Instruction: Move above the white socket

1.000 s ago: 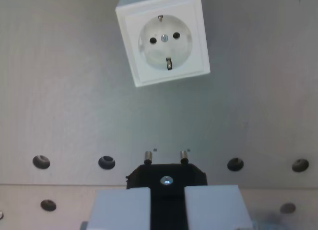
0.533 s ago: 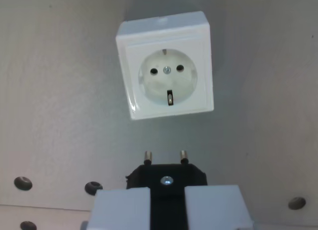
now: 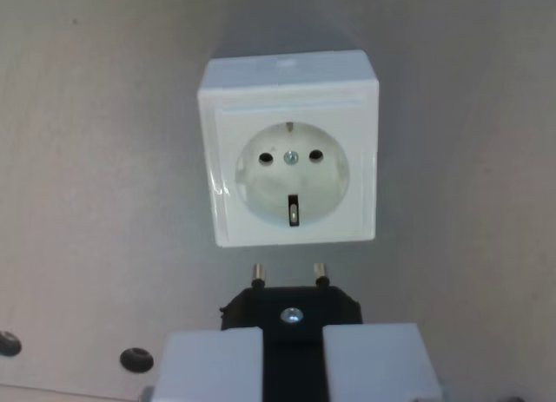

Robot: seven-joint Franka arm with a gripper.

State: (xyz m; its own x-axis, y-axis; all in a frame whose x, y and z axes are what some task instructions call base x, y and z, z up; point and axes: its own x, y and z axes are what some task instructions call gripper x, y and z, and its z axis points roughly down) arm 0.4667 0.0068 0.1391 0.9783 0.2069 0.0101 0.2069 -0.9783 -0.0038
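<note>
Wrist view showed my hand pinching a black plug, pins pointing toward the white socket, which sat just ahead on the worktop, so pins could line up with its holes.

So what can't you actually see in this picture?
- Pincer, wrist view: its lower part is cut off by the bottom edge.
- Plug: only its front and two pins show; the pincer covers the rest, so any cable is hidden.
- Socket: the holes are dark, so their insides are unseen; its far side is hidden.
- Table: one hole is cut by the wrist view's left edge.
</note>
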